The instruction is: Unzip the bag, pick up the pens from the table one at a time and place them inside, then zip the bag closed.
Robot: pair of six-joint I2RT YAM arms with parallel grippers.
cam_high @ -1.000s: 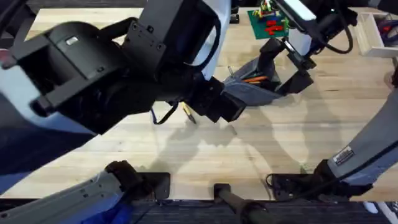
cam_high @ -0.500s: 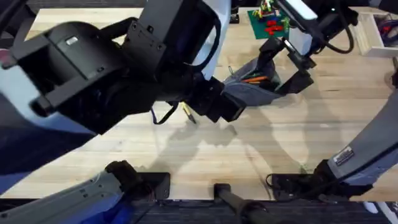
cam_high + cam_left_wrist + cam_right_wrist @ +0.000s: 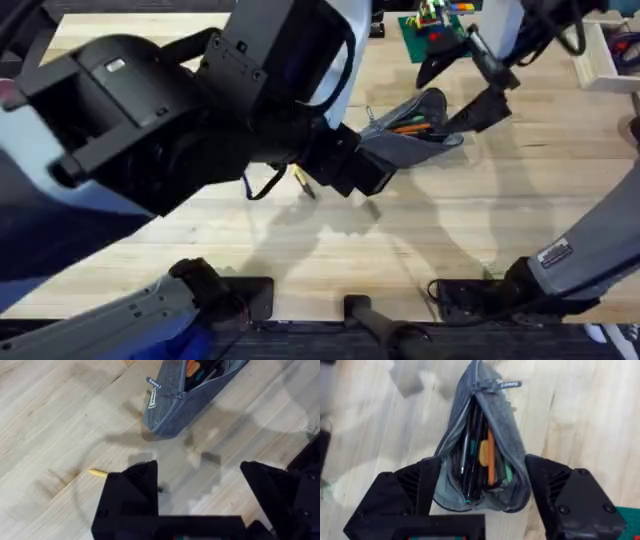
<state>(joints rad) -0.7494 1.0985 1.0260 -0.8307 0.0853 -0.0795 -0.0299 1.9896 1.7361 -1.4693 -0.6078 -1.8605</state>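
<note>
The bag (image 3: pixel 410 130) is lying unzipped on the surface (image 3: pixel 330 240), upper centre of the overhead frame, mouth gaping. In my right wrist view I am seeing several pens (image 3: pixel 479 457) already inside, dark ones plus an orange one. A yellow pen (image 3: pixel 303 183) is showing on the wood left of the bag, partly under my left arm; my left wrist view is catching its yellow end at mid-left. So I am judging: unzipping done, loading partly done, this pen and the zipping left.

My right gripper (image 3: pixel 465 85) is open and empty, fingers spread above the bag. My left gripper (image 3: pixel 200 495) is open too, holding nothing, hovering near the bag's zipper end.

Against the earlier frame: my right gripper is lifting away from the bag mouth, where it sat a second ago. The bag is staying put.
</note>
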